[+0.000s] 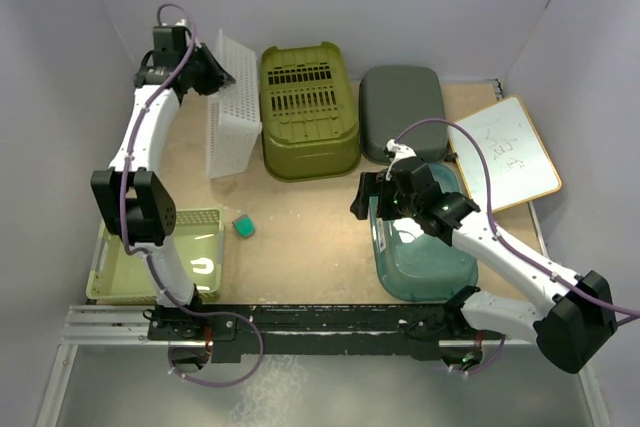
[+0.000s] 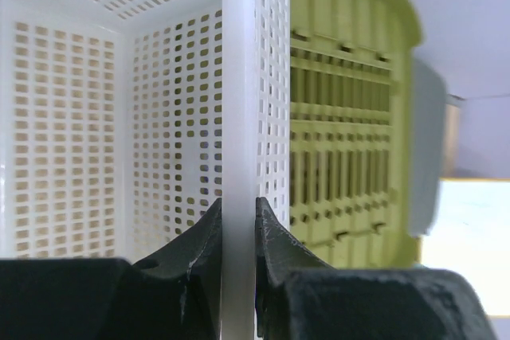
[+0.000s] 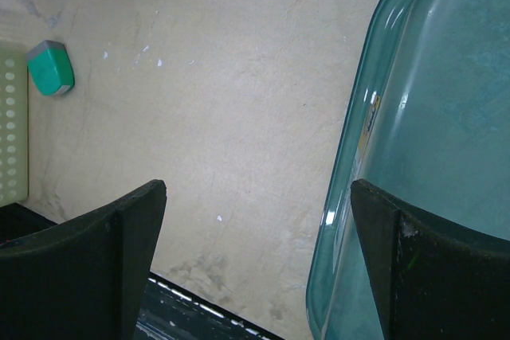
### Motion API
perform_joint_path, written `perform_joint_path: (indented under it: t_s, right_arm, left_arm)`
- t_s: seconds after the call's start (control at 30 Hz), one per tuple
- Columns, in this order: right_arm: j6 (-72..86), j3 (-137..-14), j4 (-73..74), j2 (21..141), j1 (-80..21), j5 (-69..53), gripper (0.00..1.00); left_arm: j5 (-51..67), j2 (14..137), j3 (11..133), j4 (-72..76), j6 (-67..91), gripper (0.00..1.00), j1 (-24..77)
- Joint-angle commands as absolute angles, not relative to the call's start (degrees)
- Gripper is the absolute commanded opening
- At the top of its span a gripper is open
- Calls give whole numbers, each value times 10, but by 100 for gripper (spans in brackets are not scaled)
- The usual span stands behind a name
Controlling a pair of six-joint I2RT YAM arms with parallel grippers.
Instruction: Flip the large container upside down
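Observation:
The white perforated basket stands tipped on its side at the back left, its open face turned left. My left gripper is shut on the basket's rim at its far top edge; in the left wrist view the fingers pinch the white rim between them. My right gripper is open and empty, hovering over the left edge of the teal transparent container; in the right wrist view that container's rim lies just inside the right finger.
An olive green basket lies upside down beside the white one, with a dark grey bin to its right. A whiteboard is at the right. A light green tray sits front left. A small teal block lies mid-table.

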State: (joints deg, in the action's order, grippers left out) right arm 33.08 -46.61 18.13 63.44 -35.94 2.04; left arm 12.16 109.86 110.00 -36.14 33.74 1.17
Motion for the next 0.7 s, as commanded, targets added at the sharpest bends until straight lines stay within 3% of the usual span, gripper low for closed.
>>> perform_joint_path:
  t_s: [0.0, 0.2, 0.37, 0.57, 0.67]
  right_arm:
    - [336, -471, 177, 635, -358, 19, 100]
    - [334, -471, 169, 641, -358, 12, 100]
    - [332, -474, 166, 644, -358, 10, 100]
    - [331, -476, 169, 643, -359, 11, 100]
    - [330, -474, 166, 645, -359, 9, 100]
  left_arm:
    - [283, 1034, 1044, -233, 416, 0, -30]
    - [427, 1017, 900, 15, 571, 0, -91]
    - [472, 1024, 784, 240, 729, 0, -118]
    - [448, 1024, 791, 68, 591, 0, -149]
    - [413, 1020, 801, -38, 518, 11, -174]
